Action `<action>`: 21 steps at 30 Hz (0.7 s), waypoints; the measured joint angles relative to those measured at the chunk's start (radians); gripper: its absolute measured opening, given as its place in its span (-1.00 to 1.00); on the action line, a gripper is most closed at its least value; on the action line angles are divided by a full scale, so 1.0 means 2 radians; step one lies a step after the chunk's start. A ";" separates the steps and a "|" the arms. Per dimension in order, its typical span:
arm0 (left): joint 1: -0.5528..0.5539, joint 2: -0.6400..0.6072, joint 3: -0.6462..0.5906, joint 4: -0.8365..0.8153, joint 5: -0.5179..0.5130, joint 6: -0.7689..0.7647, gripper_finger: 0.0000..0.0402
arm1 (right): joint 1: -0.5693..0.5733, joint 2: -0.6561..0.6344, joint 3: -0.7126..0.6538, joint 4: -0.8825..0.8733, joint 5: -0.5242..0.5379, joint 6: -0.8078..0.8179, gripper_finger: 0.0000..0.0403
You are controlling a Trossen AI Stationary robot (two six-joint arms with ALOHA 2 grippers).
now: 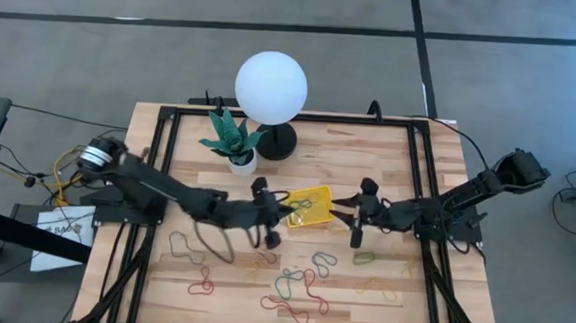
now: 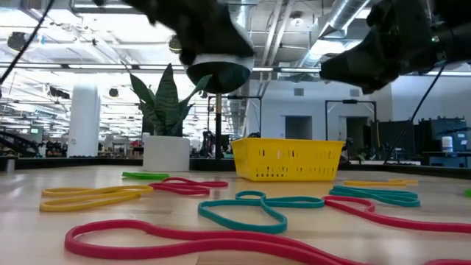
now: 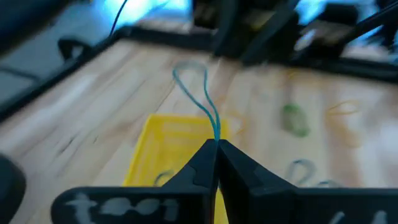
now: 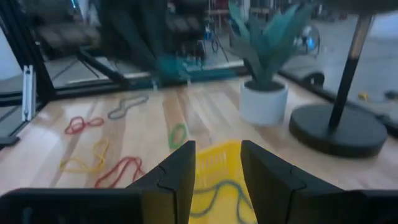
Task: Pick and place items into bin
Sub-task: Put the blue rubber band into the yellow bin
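Overhead, left tool [image 3: 217, 146] pinching thin teal loop [image 3: 200, 99], ribbed yellow bin [image 3: 163, 149] below.

**Bands across the counter, yellow bin at centre**

The yellow bin [image 2: 287, 159] stands mid-frame on the counter [image 2: 29, 235]. A red band [image 2: 184, 243] crosses the lower frame, a teal band [image 2: 257, 207] lies above it and yellow bands [image 2: 88, 197] lie at left. A potted plant [image 2: 166, 121] stands left of the bin. Dark arm parts hang along the top.

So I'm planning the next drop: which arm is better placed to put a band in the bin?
Left: its gripper is shut on a teal band above the bin; the right gripper is open, empty.
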 joint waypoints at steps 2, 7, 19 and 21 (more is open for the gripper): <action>0.018 0.029 0.000 0.002 0.007 -0.021 -1.00 | 0.000 0.000 0.000 0.011 0.000 -0.007 -0.39; 0.046 0.087 -0.001 0.047 0.034 -0.031 -1.00 | -0.011 0.000 0.000 0.015 0.000 -0.007 -0.39; 0.079 0.110 0.000 0.068 0.084 -0.059 -1.00 | -0.023 0.000 0.000 -0.005 -0.001 -0.006 -0.39; 0.079 0.110 0.000 0.042 0.084 -0.082 -1.00 | -0.023 0.000 0.000 -0.005 -0.001 -0.006 -0.39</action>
